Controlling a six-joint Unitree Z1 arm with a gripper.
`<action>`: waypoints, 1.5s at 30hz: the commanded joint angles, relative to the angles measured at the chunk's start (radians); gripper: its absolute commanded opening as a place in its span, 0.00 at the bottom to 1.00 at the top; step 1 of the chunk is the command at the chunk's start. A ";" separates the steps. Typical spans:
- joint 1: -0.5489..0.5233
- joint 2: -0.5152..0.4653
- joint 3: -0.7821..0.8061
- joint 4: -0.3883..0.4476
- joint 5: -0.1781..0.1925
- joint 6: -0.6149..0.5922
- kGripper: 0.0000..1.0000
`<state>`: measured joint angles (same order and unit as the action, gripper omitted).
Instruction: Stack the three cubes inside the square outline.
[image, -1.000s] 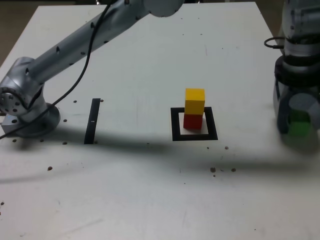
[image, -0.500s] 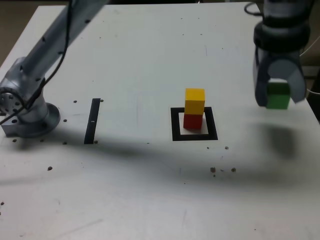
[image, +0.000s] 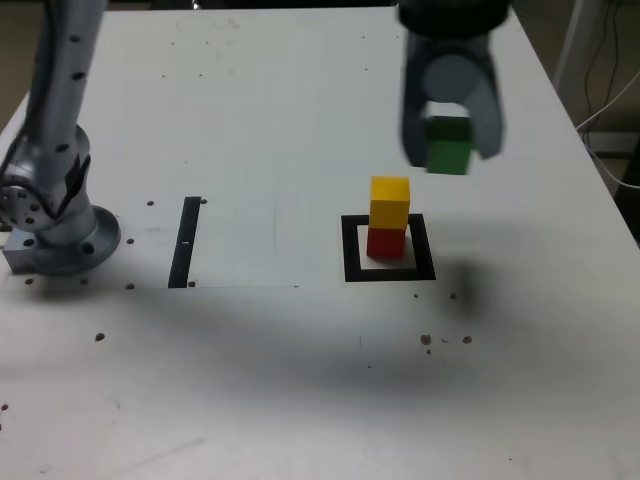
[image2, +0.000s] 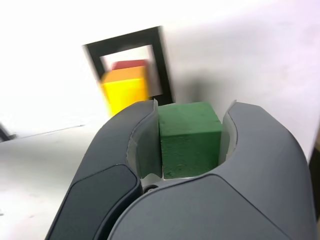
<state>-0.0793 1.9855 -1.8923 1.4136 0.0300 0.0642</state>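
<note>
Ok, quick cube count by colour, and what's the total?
Red cube: 1, lowest in the stack
Yellow cube: 1, on the red
Green cube: 1, held in the gripper
Total: 3

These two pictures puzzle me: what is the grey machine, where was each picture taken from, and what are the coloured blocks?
The grey machine is a robot arm bolted to a white table. One picture comes from a camera standing off the arm and looking over the table. The other comes from a camera on the arm's wrist, looking out between its jaws.

The gripper at the arm's end is shut on a green cube, held in the air, up and toward the exterior view's right of the stack. On the table, a yellow cube sits on a red cube inside a black square outline. A thin black strip lies toward the exterior view's left.
</note>
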 joint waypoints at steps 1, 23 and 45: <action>-0.002 -0.042 0.043 -0.019 0.001 -0.006 0.30; 0.010 -0.100 0.273 -0.164 -0.038 -0.024 0.30; 0.036 -0.077 0.313 -0.196 -0.033 -0.018 0.98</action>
<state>-0.0465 1.9060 -1.5813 1.2200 -0.0046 0.0445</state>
